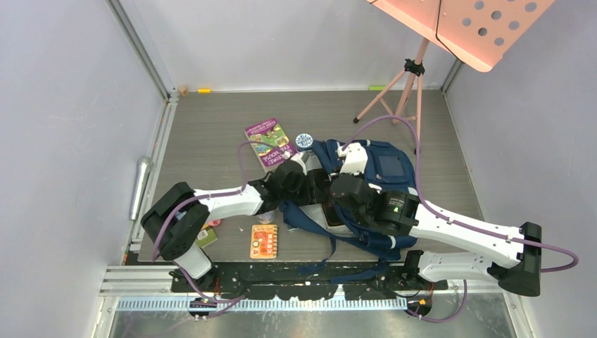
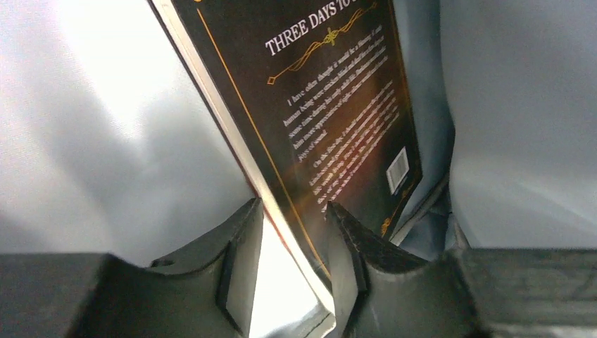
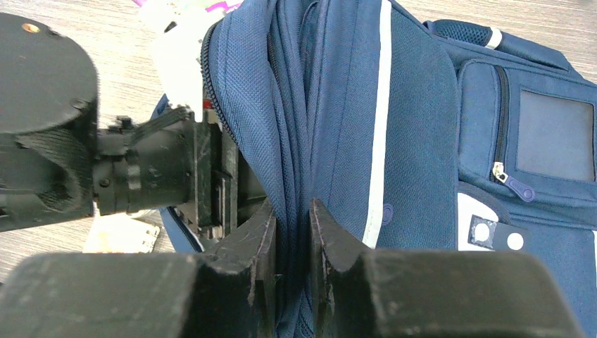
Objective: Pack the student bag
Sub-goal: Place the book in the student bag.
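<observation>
The student bag (image 1: 384, 167), navy blue with pale stripes, lies on the table between my two arms. In the right wrist view my right gripper (image 3: 292, 213) is shut on a fold of the student bag (image 3: 415, 127) at its opening, holding it up. My left gripper (image 1: 313, 184) reaches into that opening. In the left wrist view a black paperback book (image 2: 331, 105) stands between the jaws of my left gripper (image 2: 292, 220), inside the bag's grey lining (image 2: 521, 120). The book leans on the right finger (image 2: 352, 246), while the left finger (image 2: 239, 253) stands apart from it.
A purple and green book (image 1: 271, 143) and a round badge (image 1: 304, 141) lie beyond the bag. An orange card (image 1: 264, 241) and a small green item (image 1: 206, 236) sit near the left arm's base. A pink music stand (image 1: 457, 28) on a tripod (image 1: 405, 91) rises at the back right.
</observation>
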Motion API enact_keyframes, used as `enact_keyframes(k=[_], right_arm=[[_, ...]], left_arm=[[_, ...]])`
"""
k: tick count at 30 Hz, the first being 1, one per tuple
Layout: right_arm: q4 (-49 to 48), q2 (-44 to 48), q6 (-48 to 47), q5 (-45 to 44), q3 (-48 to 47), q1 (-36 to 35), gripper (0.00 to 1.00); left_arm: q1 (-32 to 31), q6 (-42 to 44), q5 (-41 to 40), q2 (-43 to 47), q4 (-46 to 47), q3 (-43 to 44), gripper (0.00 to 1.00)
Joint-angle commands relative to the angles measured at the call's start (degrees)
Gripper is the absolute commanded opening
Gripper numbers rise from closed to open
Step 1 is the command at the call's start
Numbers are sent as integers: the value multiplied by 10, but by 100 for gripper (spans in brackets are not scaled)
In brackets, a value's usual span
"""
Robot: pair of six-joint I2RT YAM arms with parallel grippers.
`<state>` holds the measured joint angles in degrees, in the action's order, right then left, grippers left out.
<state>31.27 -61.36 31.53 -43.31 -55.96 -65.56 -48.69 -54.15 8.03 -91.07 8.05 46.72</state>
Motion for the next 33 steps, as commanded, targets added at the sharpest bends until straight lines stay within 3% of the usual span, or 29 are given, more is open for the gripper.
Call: enact_keyframes(k=[1, 7, 13, 17, 27, 33], right_arm=[[-74, 14, -4, -34, -22, -4, 0], [-80, 10, -5, -34, -20, -4, 0], [-87, 7, -7, -33, -19, -4, 0], [-87, 12, -5, -34, -15, -3, 0], [-53, 26, 1, -77, -12, -4, 0], [-14, 19, 7, -85, -9, -4, 4]], left_arm=[[-15, 2, 11, -33, 32, 31, 35], [-39, 3, 21, -90, 105, 82, 28], [-59, -1, 13, -135, 178, 107, 28], [-59, 17, -4, -131, 178, 102, 29], [-59, 108, -59, 27, 70, 37, 64], [-53, 210, -110, 169, -117, 28, 78]])
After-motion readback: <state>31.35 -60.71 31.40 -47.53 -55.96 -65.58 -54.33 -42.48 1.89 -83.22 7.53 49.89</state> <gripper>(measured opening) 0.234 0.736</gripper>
